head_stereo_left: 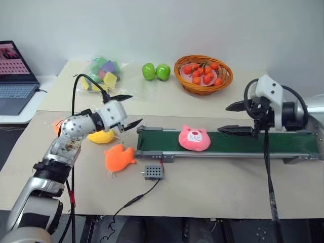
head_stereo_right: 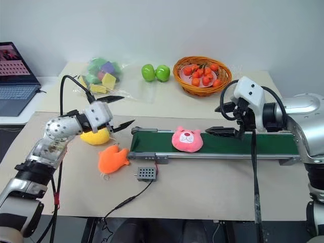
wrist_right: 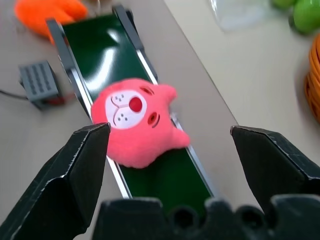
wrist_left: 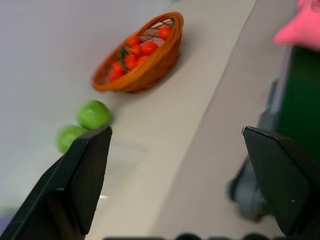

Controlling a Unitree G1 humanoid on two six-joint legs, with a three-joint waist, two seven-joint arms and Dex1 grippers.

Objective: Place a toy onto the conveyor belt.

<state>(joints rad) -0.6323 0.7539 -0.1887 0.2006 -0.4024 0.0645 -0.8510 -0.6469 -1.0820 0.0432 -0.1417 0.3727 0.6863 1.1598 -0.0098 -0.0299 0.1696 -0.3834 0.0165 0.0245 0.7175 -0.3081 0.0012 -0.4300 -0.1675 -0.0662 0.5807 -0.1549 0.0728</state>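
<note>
The pink plush toy (head_stereo_left: pixel 194 139) lies face up on the dark green conveyor belt (head_stereo_left: pixel 253 143), near the belt's left end. My left gripper (head_stereo_left: pixel 135 109) hovers open just off that left end, above the table, holding nothing. At the right, my right gripper (head_stereo_left: pixel 224 119) is open over the belt and points toward the toy from a short distance away. The right wrist view has the toy (wrist_right: pixel 135 122) on the belt (wrist_right: pixel 100 45) between and beyond the spread fingers. Part of the toy (wrist_left: pixel 300 30) also appears in the left wrist view.
A yellow plush (head_stereo_left: pixel 103 136) and an orange plush (head_stereo_left: pixel 119 157) lie left of the belt, under my left arm. A small grey box (head_stereo_left: pixel 153 172) with a cable sits in front. At the back are a basket of small red-orange fruit (head_stereo_left: pixel 203 73), green apples (head_stereo_left: pixel 155 71), a bag of blocks (head_stereo_left: pixel 104 71) and a laptop (head_stereo_left: pixel 15 76).
</note>
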